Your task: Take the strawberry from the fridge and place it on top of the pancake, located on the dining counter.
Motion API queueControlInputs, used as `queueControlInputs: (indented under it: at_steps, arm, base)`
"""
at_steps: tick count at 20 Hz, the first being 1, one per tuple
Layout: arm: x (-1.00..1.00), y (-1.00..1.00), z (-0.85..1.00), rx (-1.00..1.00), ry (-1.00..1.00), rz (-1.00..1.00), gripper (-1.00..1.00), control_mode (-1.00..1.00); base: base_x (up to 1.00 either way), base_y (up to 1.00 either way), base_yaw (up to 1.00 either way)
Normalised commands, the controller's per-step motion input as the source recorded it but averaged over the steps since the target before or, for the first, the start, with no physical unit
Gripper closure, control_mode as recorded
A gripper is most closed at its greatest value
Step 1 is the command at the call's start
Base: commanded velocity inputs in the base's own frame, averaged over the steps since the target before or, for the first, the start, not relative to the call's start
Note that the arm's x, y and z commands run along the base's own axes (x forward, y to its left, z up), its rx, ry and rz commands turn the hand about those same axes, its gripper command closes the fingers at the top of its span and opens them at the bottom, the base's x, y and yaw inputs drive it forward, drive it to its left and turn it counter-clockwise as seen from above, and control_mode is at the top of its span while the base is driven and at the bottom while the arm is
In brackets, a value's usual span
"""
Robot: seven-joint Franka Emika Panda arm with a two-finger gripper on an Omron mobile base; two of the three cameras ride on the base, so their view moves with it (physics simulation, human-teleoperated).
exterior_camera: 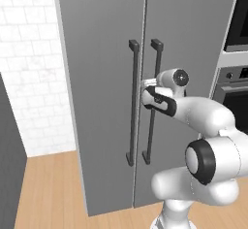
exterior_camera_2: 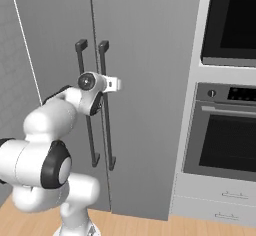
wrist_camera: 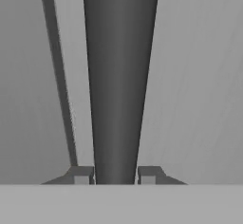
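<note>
The fridge [exterior_camera: 106,92] stands shut, its two grey doors meeting at a seam just beside the hand [wrist_camera: 116,173], so the strawberry must sit somewhere behind them, hidden for now. The hand is closed narrowly on the right door's handle [wrist_camera: 118,76] — the dark bar runs straight up between its fingertips [wrist_camera: 81,174], gripped in its upper part, likely because a pull there swings the door open. The left door's handle [exterior_camera: 131,102] hangs just to the hand's side, untouched. Beyond the hand's other side sits a built-in oven [exterior_camera_2: 225,130].
</note>
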Motion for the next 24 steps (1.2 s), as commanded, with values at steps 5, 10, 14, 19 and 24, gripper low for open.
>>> queueControlInputs:
  at_steps: [5,10,14,19,24]
  arm:
    - [-0.98,-0.46,0.03,0.06,0.05,-0.02,1.00,-1.00]
    - [-1.00,-0.65,0.00,0.04,0.14,-0.09,1.00,-1.00]
    - [-1.00,-0.93,0.00,0.05,0.15,-0.13,1.00,-1.00]
    - [-1.00,-1.00,0.00,0.09,0.11,-0.09,1.00,-1.00]
    - [-0.98,-0.92,0.09,0.15,0.09,-0.16,-1.00,-1.00]
  base:
    - [0.00,0.00,0.00]
    - [0.00,0.00,0.00]
    - [0.00,0.00,0.00]
    - [0.00,0.00,0.00]
    - [0.00,0.00,0.00]
